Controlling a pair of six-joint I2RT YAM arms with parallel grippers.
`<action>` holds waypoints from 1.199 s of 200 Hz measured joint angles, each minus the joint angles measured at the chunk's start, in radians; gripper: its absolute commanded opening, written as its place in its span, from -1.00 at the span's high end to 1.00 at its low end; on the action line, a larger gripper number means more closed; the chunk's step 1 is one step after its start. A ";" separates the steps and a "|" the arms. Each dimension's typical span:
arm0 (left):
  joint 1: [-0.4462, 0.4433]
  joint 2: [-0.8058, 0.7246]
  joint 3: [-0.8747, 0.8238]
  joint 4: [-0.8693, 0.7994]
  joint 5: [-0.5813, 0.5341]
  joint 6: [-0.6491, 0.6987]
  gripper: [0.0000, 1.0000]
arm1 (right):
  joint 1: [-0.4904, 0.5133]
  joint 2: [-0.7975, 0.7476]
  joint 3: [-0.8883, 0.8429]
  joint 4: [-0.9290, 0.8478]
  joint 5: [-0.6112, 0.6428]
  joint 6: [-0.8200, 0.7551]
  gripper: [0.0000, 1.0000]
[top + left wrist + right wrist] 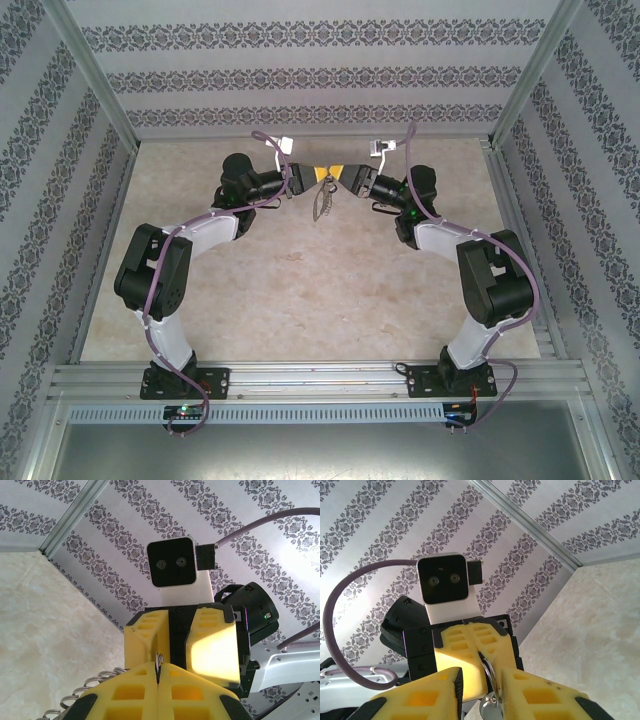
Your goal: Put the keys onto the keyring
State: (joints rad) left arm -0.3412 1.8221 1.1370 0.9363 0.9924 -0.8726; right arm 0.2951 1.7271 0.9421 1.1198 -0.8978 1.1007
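Note:
Both grippers meet tip to tip above the far middle of the table. My left gripper [312, 176] [159, 680] is shut on a thin silver ring [159, 661] of the keyring. The rest of the keyring [322, 205], grey loop and chain, hangs below the fingers, and its coiled links [85, 686] show at the lower left of the left wrist view. My right gripper [345, 176] [481, 676] is open around that ring [489, 672], which lies against its right finger [530, 695]. A small silver disc [492, 711] dangles under the ring. I cannot make out the keys.
The beige marbled tabletop [300, 290] lies under the arms. Patterned walls and aluminium posts [95, 90] close in the back and sides. A metal rail [320, 378] runs along the near edge by the arm bases.

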 measured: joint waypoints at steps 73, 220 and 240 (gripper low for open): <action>0.000 -0.001 0.000 0.011 -0.001 0.000 1.00 | 0.003 0.010 0.000 0.004 0.000 -0.005 1.00; 0.090 -0.100 -0.064 -0.015 -0.087 0.117 -1.00 | -0.025 -0.017 0.013 -0.336 0.007 -0.229 1.00; 0.121 -0.139 -0.086 -0.037 -0.130 0.174 -1.00 | -0.025 -0.036 0.024 -0.405 0.019 -0.273 1.00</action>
State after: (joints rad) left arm -0.2203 1.6829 1.0512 0.8993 0.8623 -0.6983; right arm 0.2703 1.6913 0.9665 0.7147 -0.8783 0.8280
